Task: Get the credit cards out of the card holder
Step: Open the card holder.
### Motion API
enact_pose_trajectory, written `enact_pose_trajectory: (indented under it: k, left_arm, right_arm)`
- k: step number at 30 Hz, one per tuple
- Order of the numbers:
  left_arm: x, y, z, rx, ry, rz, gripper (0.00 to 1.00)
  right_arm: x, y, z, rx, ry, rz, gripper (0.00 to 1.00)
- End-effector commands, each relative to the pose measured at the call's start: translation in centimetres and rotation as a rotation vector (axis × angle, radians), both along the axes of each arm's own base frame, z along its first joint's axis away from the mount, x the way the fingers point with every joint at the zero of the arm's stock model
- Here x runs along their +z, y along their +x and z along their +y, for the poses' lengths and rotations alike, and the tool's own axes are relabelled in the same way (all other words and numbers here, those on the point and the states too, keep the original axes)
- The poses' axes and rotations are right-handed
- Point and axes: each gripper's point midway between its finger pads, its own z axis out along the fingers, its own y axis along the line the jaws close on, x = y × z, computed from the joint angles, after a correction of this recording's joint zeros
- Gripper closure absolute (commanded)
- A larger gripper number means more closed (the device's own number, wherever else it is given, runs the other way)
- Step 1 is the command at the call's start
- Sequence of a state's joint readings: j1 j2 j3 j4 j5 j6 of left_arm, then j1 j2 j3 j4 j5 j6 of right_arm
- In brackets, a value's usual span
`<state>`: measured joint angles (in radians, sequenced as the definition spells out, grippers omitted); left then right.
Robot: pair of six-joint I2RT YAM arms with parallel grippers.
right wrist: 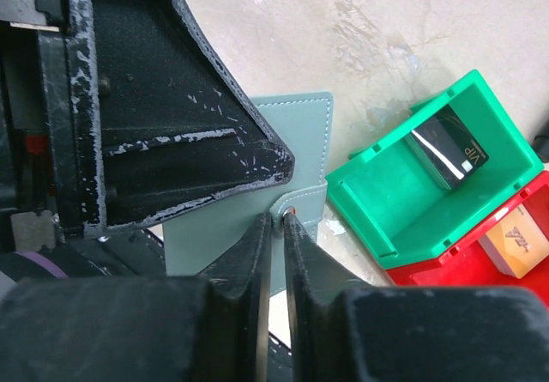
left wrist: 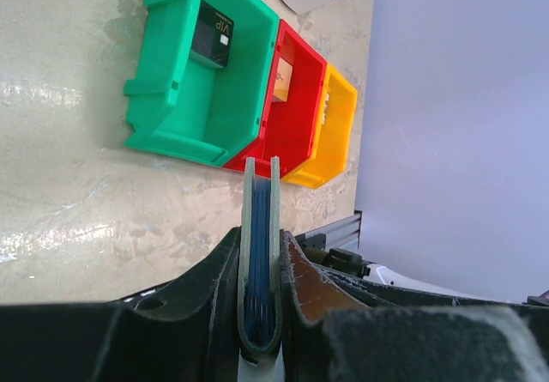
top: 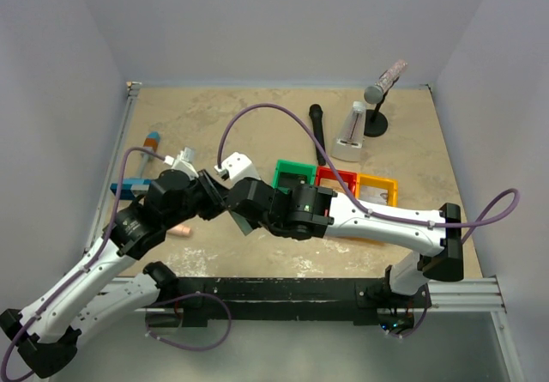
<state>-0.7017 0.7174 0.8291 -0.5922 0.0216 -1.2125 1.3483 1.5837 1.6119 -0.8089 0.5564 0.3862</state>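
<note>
The card holder (right wrist: 300, 137) is up off the table (left wrist: 69, 184), in the middle where the two arms meet, a little to the left of the bins. It is folded shut. From the left wrist camera I see it on its thin edge, with the long side pointing away from the claw toward the bins.

The left claw (left wrist: 262, 238) holds the card holder tight, one finger on each flat side, near the folded end. The open edge sticks out free.

The right claw (right wrist: 277, 219) is at the small closing tab on the holder's flat side. Its fingers are pulled in narrow, with only a thin slit between them, and the tips are at the end of the tab. I cannot tell if a card is caught in the slit.

So the right arm looks like the one to pull, and the left arm only needs to hold on. The pull should go straight out along the holder's flat side, away from the left claw.

A dark box (left wrist: 212, 32) lies in the green bin (left wrist: 163, 81). A tan box (left wrist: 281, 81) lies in the red bin (left wrist: 300, 103). The yellow bin (left wrist: 339, 116) sits next to them, on the far side from the claws.
</note>
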Motion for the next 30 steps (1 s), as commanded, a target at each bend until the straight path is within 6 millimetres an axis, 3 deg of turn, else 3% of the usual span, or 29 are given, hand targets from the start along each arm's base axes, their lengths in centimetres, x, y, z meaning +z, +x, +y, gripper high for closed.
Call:
enact_pose_trajectory:
  k: [1,4,30]
  left_arm:
    - [5.2,-0.9,-1.4,-0.069,-0.173,-0.106,1.00]
    - [5.2,-1.0,-1.4,-0.075,-0.181,-0.113,1.00]
    - [3.3,-1.1,-0.6,-0.053,-0.134,-0.094,1.00]
  right_arm:
    - [-1.7,0.6,-1.9,-0.044,-0.113,0.001,0.94]
    - [-1.8,0.7,-2.1,-0.045,-0.118,0.001,1.00]
    - [0.3,1.3,-4.3,-0.121,-0.039,-0.006,1.00]
